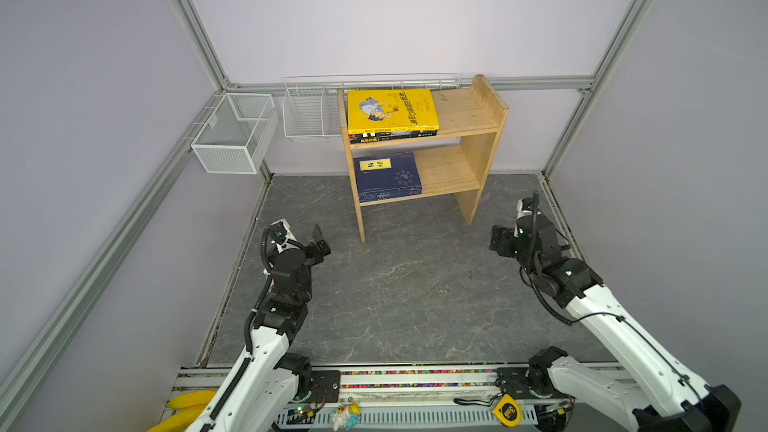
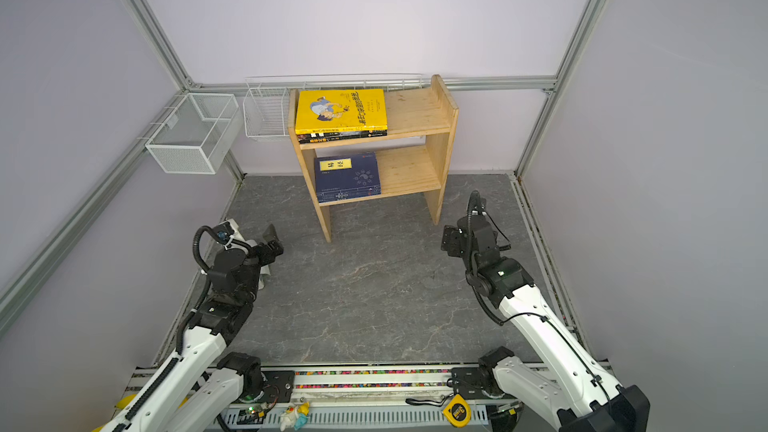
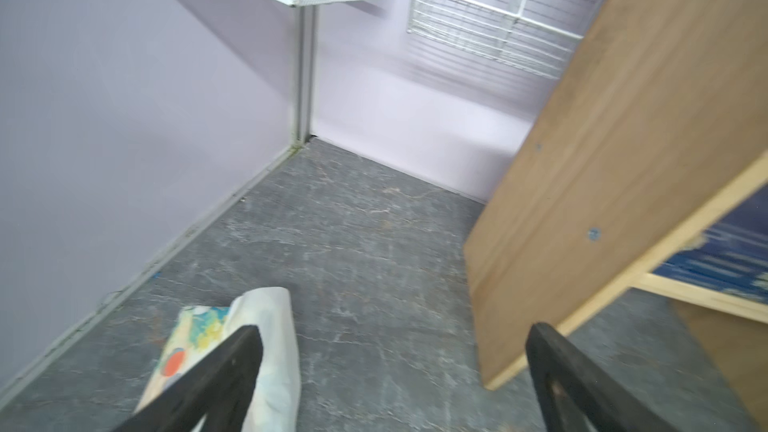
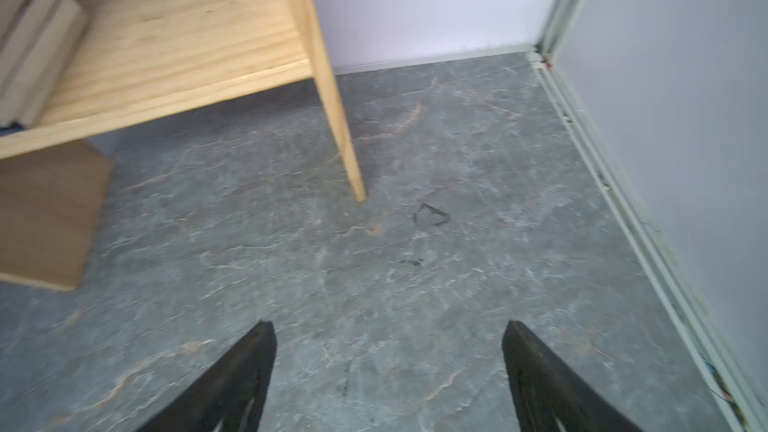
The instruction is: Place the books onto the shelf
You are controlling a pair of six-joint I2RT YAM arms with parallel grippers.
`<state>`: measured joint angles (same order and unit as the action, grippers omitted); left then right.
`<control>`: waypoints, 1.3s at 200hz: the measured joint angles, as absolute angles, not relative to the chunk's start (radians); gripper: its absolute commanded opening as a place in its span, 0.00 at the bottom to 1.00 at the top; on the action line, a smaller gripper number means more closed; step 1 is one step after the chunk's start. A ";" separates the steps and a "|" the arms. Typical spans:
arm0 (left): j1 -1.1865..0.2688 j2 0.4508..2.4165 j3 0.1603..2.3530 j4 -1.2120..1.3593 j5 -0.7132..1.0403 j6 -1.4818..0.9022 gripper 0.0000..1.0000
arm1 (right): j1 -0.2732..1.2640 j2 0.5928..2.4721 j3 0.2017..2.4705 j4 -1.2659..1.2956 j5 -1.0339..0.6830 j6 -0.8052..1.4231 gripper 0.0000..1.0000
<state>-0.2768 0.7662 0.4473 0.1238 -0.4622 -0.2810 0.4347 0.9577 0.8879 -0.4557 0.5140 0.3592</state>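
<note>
Left fingers (image 3: pixel 216 367), right fingers (image 4: pixel 237 371) spread, seemingly empty; books (image 1: pixel 392 112) flat on shelf (image 1: pixel 461 112).

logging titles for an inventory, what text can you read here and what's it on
"易经": yellow label on the navy book, lower board of the shelf.
"装在口袋里的爸爸", probably: cover of the yellow book, upper board.
Too small to read: book spines, tape measure face.

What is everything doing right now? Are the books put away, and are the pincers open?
Yellow book: lying flat, top of the upper-tier stack.
Navy books: stacked flat on the lower tier.
Shelf: upright on the floor.
Left pincer: open, holding nothing.
Right pincer: open, holding nothing.
White packet: lying on the floor by the left pincer.
</note>
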 measured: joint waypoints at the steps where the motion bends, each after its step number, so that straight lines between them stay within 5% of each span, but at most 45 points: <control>1: -0.277 0.770 0.443 0.131 -0.468 -0.277 0.99 | 0.434 0.956 0.886 -0.456 0.517 0.359 0.88; 95: -0.185 1.102 0.268 0.526 -0.638 -0.139 0.99 | 0.337 0.788 0.718 -0.501 0.774 0.397 0.89; 181: -0.138 1.545 0.304 0.936 -0.521 -0.057 0.99 | 0.232 0.844 0.609 -0.362 0.697 0.355 0.89; 260: -0.111 1.551 0.379 0.908 -0.454 -0.055 0.99 | 0.068 0.987 0.434 0.062 0.546 0.236 0.89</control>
<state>-0.1112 1.5505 0.3786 0.9077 -0.4541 -0.0547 0.0685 0.9871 0.4335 0.0620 0.5465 0.2363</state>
